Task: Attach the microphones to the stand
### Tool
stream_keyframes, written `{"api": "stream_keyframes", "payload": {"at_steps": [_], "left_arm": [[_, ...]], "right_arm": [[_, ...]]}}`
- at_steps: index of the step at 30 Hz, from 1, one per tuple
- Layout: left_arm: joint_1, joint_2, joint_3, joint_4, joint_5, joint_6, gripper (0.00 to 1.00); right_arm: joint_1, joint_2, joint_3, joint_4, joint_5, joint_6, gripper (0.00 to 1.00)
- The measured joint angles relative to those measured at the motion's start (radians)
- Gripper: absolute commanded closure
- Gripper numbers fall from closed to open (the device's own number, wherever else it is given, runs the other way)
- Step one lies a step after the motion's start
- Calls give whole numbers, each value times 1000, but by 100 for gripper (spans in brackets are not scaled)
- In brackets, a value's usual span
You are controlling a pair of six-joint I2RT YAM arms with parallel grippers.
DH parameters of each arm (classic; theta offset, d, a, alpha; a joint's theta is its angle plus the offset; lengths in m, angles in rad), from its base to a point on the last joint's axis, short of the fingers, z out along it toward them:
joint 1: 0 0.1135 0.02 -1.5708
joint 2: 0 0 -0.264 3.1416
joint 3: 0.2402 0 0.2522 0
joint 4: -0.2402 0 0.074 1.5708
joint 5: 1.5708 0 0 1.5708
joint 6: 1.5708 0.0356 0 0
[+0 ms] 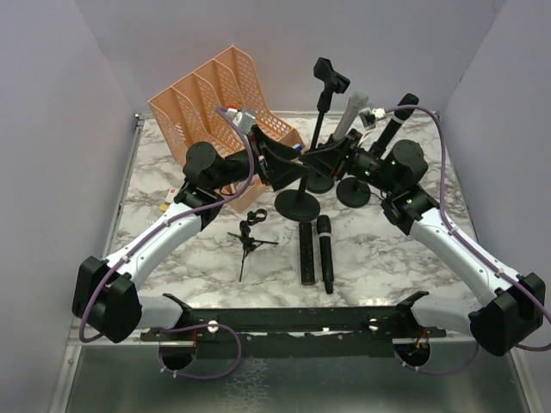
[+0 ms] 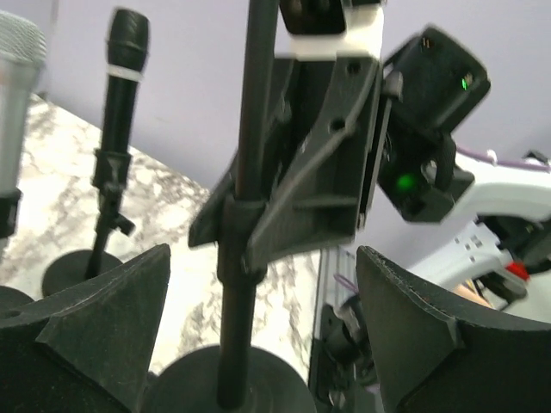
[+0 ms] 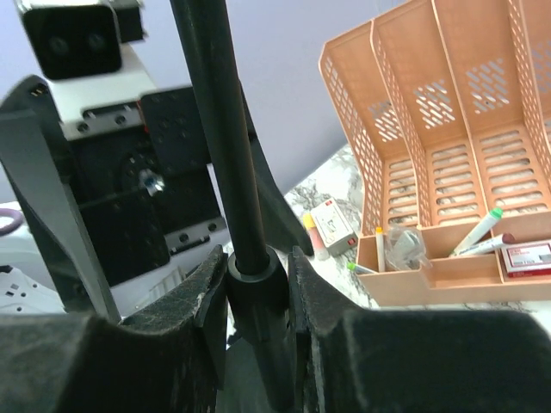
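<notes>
Hidden: from above, the wrists mask both fingertip pairs; the silver-grey mic (image 2: 15, 77) is cut off at the left wrist view's edge.
Views: the right wrist shows the right gripper (image 3: 256, 262) clamped on the empty stand (image 3: 211, 129) at its pole. The left wrist shows the left gripper (image 2: 263, 254) spread wide, straddling that pole without touching it.
Arms: both reach inward and meet mid-bench.
Mics: one lying mic and a flat black bar are toward the near edge; the black mic (image 1: 392, 125) and the silver-grey one are clipped upright toward the far edge.

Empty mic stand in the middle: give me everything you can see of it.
The empty stand looks all black: a flat round base on the marble table, a thin pole standing nearly upright with a collar partway up, and a tilted clip on top holding nothing. The right claw is shut on the pole at the collar. The left claw straddles the pole, fingers wide apart, not touching.
</notes>
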Motion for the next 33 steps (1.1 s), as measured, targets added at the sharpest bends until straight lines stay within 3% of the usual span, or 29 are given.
{"api": "stream_keyframes", "payload": {"at_steps": [5,13,17,20,21,24,27,33], "left_arm": [[3,-2,-22,-5,120,-7,21],[-14,30,-15,-4,225,-19,46],[-42,57,-15,-8,247,-2,70],[-47,62,-14,-11,248,12,100],[-47,63,-13,-9,248,10,100],[-46,63,-8,-11,248,26,100],[-46,63,-1,-16,248,33,100],[-46,63,29,-39,284,36,100]], "right_arm": [[0,0,40,-3,-28,12,99],[0,0,53,13,-58,56,99],[0,0,53,39,-58,81,99],[0,0,52,55,-62,101,99],[1,0,53,60,-65,108,97],[1,0,52,68,-65,117,66],[1,-3,52,69,-64,134,46],[0,-35,51,84,-69,184,40]]}}
